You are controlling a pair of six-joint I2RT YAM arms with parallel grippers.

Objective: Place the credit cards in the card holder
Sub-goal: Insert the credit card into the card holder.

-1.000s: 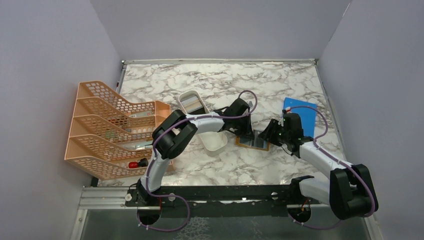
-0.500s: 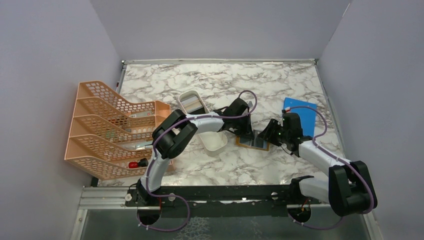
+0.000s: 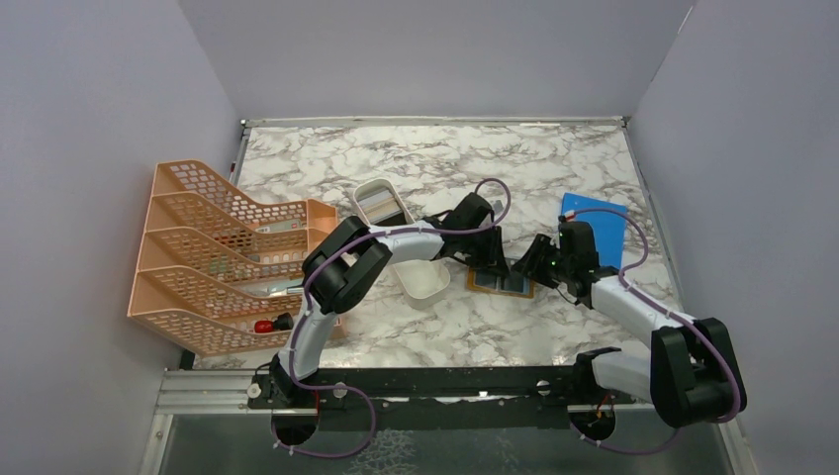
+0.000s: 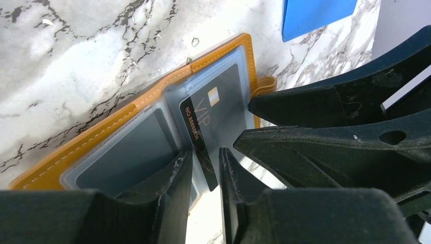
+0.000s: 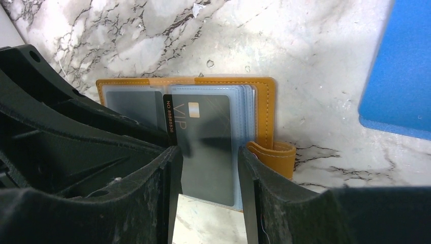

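The orange-tan card holder (image 3: 500,286) lies open on the marble table, and also shows in the left wrist view (image 4: 101,133) and the right wrist view (image 5: 265,101). A black VIP credit card (image 4: 223,109) sits mostly inside its right clear pocket (image 5: 208,127), with the left edge strip sticking out. My left gripper (image 4: 206,152) hangs over the holder's middle (image 3: 492,264), jaws a narrow gap apart with the card's exposed strip showing between them. My right gripper (image 5: 207,152) is open (image 3: 525,264), its fingers on either side of the near end of the pocket holding the card. Another grey card shows in the holder's other clear pocket.
A bright blue sheet (image 3: 595,228) lies just right of the holder (image 5: 401,76). A long white tray (image 3: 426,284) stands left of the holder under my left arm. A peach mesh rack (image 3: 218,257) stands at the table's left edge. Both grippers crowd the holder.
My right gripper has shifted slightly over the holder's right side. My left gripper has barely moved. The holder stays in place.
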